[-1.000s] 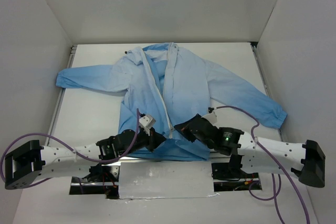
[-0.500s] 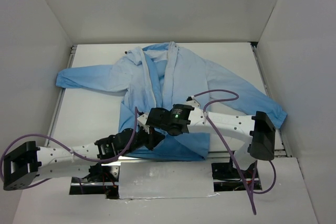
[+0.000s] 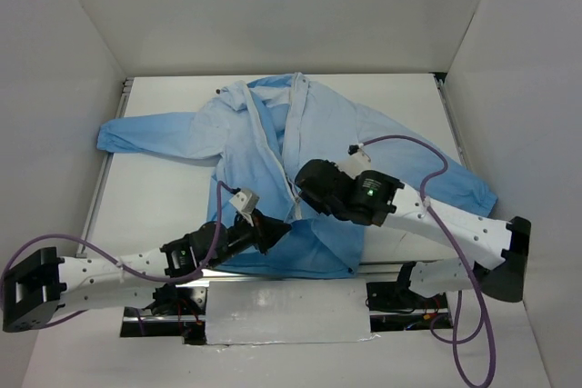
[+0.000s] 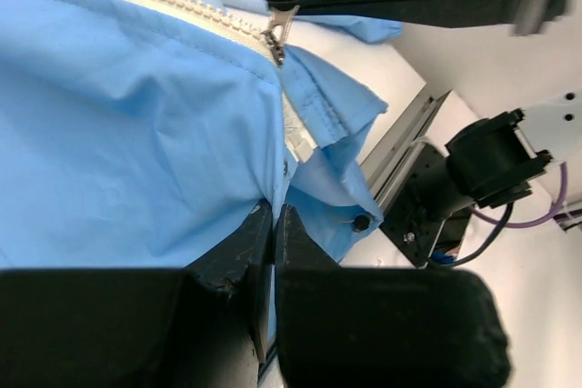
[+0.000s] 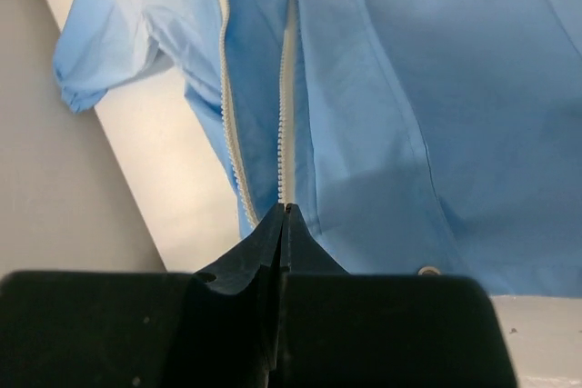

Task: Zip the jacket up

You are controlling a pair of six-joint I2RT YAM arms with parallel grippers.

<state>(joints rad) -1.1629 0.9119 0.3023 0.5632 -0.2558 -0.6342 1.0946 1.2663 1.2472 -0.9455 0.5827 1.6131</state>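
Observation:
The light-blue jacket (image 3: 318, 134) lies spread on the table, its front open above the hem, with its white zipper strip (image 3: 280, 147) running down the middle. My left gripper (image 3: 275, 229) is shut on the jacket's bottom hem; in the left wrist view (image 4: 274, 211) blue fabric (image 4: 118, 115) is pinched between its fingers. My right gripper (image 3: 303, 199) is shut on the zipper pull (image 4: 275, 38), a little above the hem. In the right wrist view (image 5: 286, 211) the two rows of zipper teeth (image 5: 286, 88) part just beyond its tips.
The jacket's sleeves reach left (image 3: 136, 138) and right (image 3: 446, 179) across the table. White walls enclose the table. A metal rail (image 4: 400, 147) runs along the near edge by the right arm's base (image 4: 491, 161). A snap button (image 5: 427, 271) sits on the hem.
My right arm swung left over the hem, then came back right and up the zipper line. My left gripper stayed on the hem, and its arm shifted slightly.

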